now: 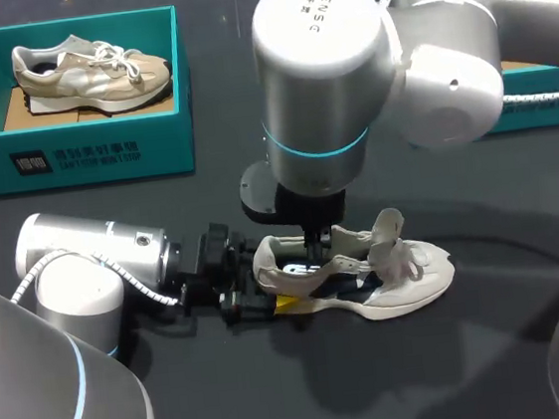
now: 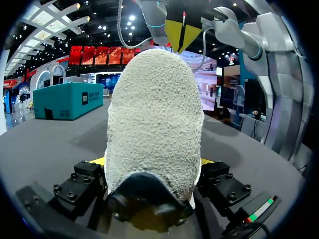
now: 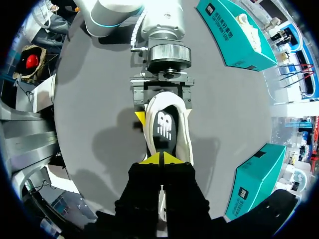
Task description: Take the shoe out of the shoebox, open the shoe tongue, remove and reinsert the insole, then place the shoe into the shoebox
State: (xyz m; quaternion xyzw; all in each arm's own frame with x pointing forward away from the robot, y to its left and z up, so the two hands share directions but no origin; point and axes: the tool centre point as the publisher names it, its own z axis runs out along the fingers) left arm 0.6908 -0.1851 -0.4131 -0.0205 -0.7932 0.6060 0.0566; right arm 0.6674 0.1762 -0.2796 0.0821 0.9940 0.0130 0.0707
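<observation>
A cream suede-and-mesh running shoe [image 1: 397, 282] sat on its sole near the middle of the dark counter [image 1: 476, 369], toe to the right and heel to the left. The left gripper [image 1: 267, 299] was level at the shoe's left end, one finger touching each side of the heel. The right gripper [image 1: 312, 256] hung straight above the shoe's mouth, its tips together above the opening, over the dark printed insole [image 3: 166, 130] lying in the shoe. Behind, at the counter's far left, stood an open teal cardboard shoebox [image 1: 84, 155] with a second beige running shoe [image 1: 95, 74] in it, toe to the right. Another teal cardboard box [image 1: 548, 101] stood at the far right, behind the right arm.
</observation>
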